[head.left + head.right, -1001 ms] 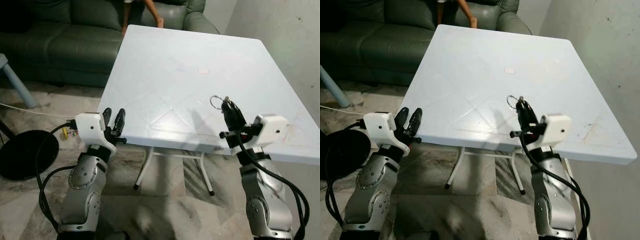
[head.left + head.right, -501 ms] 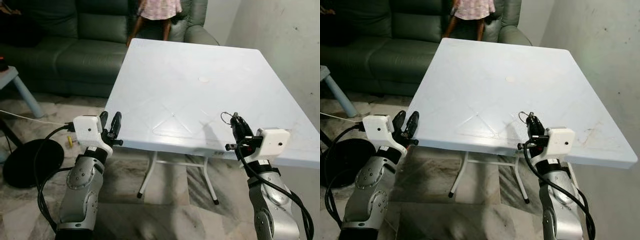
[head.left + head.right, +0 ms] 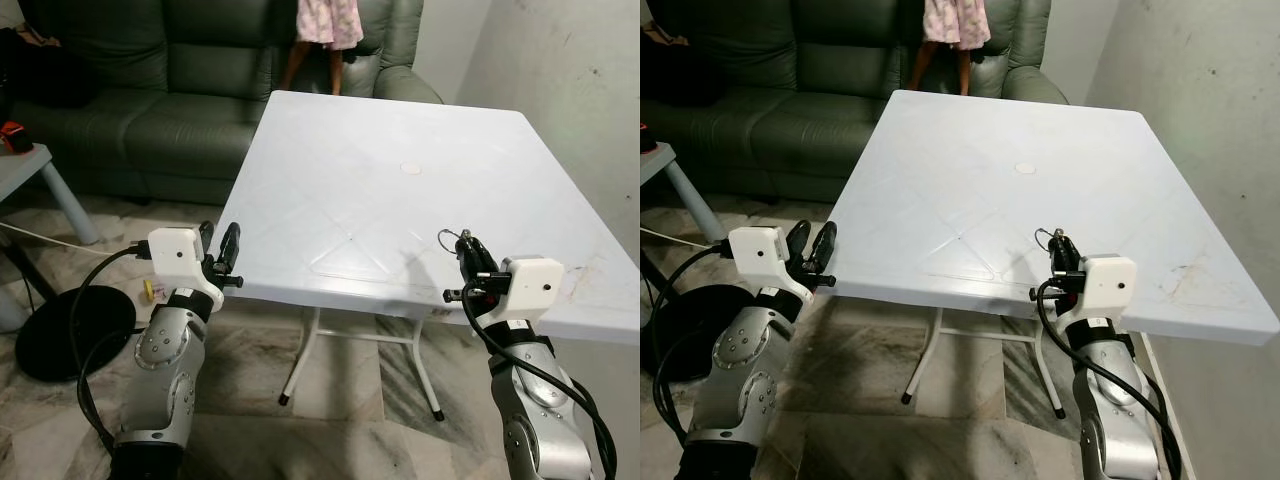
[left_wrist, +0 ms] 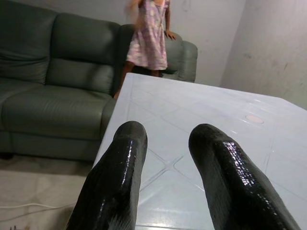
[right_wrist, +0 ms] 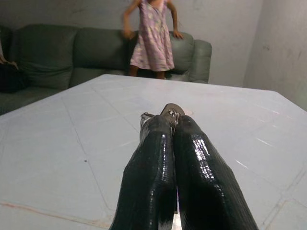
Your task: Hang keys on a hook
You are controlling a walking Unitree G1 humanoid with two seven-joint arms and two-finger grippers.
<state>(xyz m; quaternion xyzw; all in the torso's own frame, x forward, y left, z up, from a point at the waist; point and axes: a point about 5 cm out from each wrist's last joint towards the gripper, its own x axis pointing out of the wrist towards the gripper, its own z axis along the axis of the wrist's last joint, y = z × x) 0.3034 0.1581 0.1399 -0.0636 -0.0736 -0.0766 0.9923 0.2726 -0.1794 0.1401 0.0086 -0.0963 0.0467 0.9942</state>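
Small silver keys on a wire ring (image 5: 169,113), centre frame, mostly hidden between the closed black fingers (image 5: 148,182). Person in a pink dress (image 5: 152,36), top centre, blurred, head cut off by the upper edge.

Silver arms, white wrist housings, looping black cables, glossy black fingers (image 4: 115,182).

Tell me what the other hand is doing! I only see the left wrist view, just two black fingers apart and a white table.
Observer: The right gripper is pinched shut on the keys.
Operator: Where is it?
Observer: Above the near edge of the white table, over by the robot's right side.
Operator: Can you see a key ring?
Observer: Yes, a thin metal ring sticks out past the fingertips.
Operator: Where's the hook?
Observer: I cannot see one; past the table are a green sofa and a person.
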